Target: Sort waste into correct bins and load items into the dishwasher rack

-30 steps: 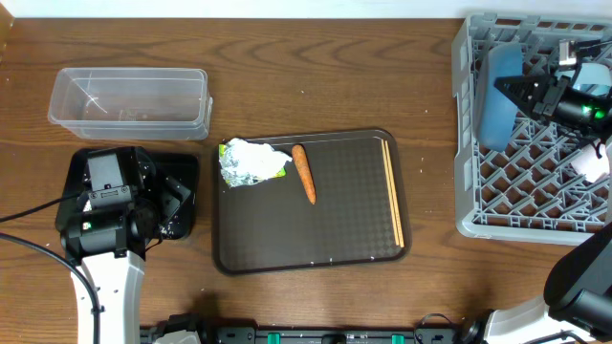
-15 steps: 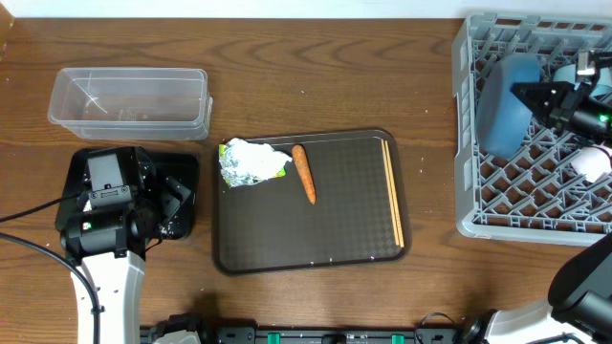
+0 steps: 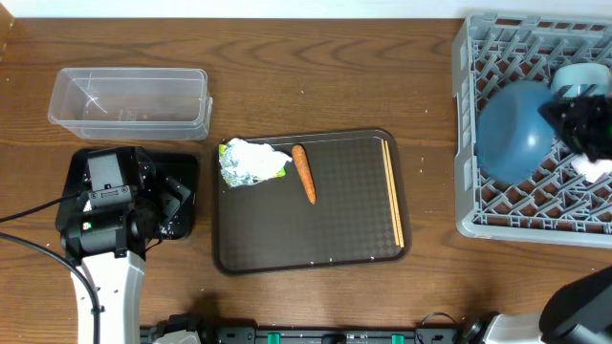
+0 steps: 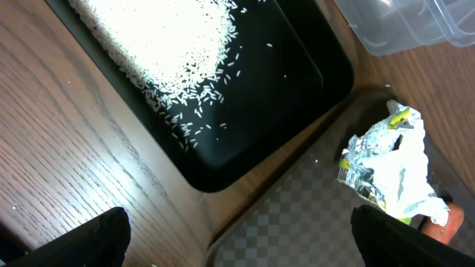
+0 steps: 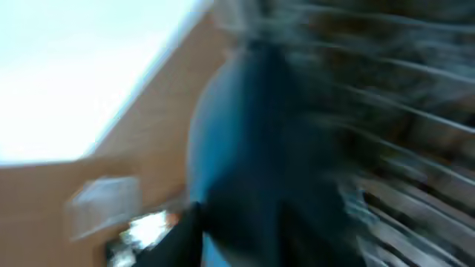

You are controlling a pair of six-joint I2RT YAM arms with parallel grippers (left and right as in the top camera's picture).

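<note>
The large dark-blue bowl (image 3: 512, 139) lies tilted in the grey dishwasher rack (image 3: 464, 96). My right gripper (image 3: 564, 117) is at its right rim and is opening, though the right wrist view is blurred, with the bowl (image 5: 245, 133) filling it. The light-blue cup (image 3: 576, 76) stands behind. My left gripper (image 3: 170, 205) is open and empty, well above the black tray (image 4: 297, 96) that holds rice (image 4: 148, 44). The wrapper (image 3: 251, 162), the carrot (image 3: 303, 174) and the chopsticks (image 3: 392, 191) lie on the brown tray (image 3: 316, 239). The clear tub (image 3: 129, 100) is at the back left.
A pale rounded item (image 3: 593, 164) sits in the rack by my right arm. The wrapper (image 4: 386, 167) and the carrot's tip (image 4: 445, 222) show at the right of the left wrist view. The left arm's body covers most of the black tray from overhead.
My right gripper has moved right and toward the front with the dark-blue bowl, which has turned from standing on edge to lying round side up. The left arm has not moved.
</note>
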